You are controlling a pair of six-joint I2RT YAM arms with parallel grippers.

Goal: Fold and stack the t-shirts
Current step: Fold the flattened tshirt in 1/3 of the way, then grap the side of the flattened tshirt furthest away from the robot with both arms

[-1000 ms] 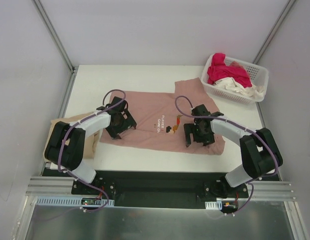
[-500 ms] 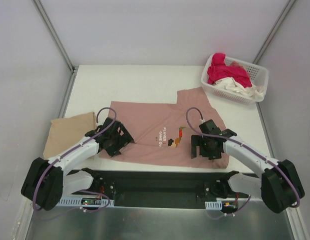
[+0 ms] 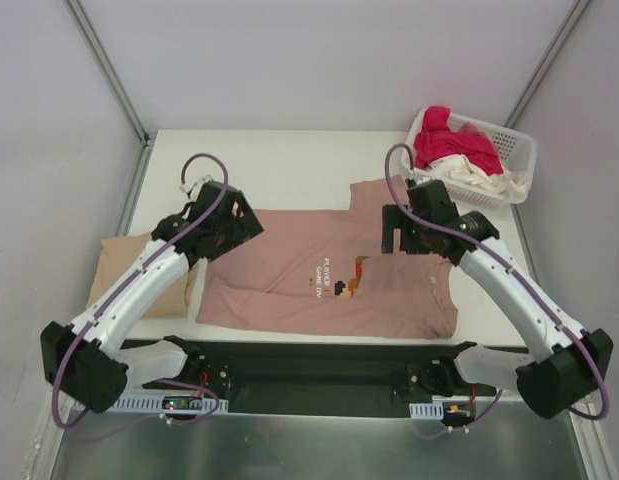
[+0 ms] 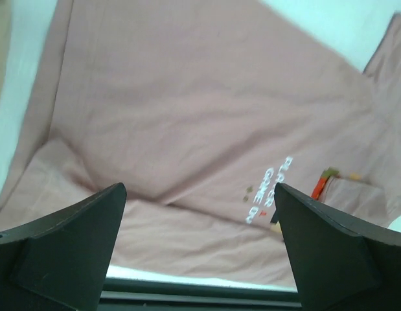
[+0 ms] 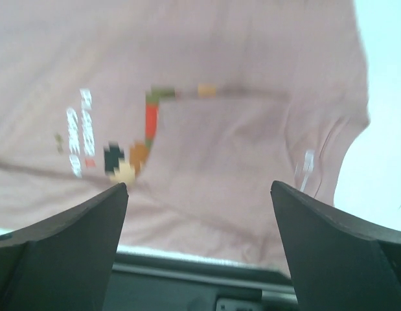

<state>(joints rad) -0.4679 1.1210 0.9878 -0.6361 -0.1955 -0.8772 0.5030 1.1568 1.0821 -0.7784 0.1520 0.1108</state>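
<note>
A dusty pink t-shirt [image 3: 289,265] with a small pixel print [image 3: 344,280] lies spread on the white table [image 3: 279,160], its near edge close to the table's front. A fold line runs along its near part. My left gripper [image 3: 229,225] hovers open over the shirt's far left corner. Over the far right part, my right gripper [image 3: 414,228] is open too. In the left wrist view the shirt [image 4: 187,110] fills the space below the empty gripper [image 4: 199,194]. The right wrist view shows shirt [image 5: 239,71] and print [image 5: 132,152] under the empty gripper [image 5: 199,188]. A tan t-shirt [image 3: 119,265] lies at the left.
A white latticed basket [image 3: 514,150] stands at the back right, holding a magenta-red shirt [image 3: 444,140] and a cream one [image 3: 479,180]. The black mounting rail [image 3: 309,365] runs along the table's near edge. Slanted frame posts rise at both back corners.
The pink shirt has slid toward the near edge with both grippers on it. Both grippers have since risen and moved back to the shirt's far side, still open.
</note>
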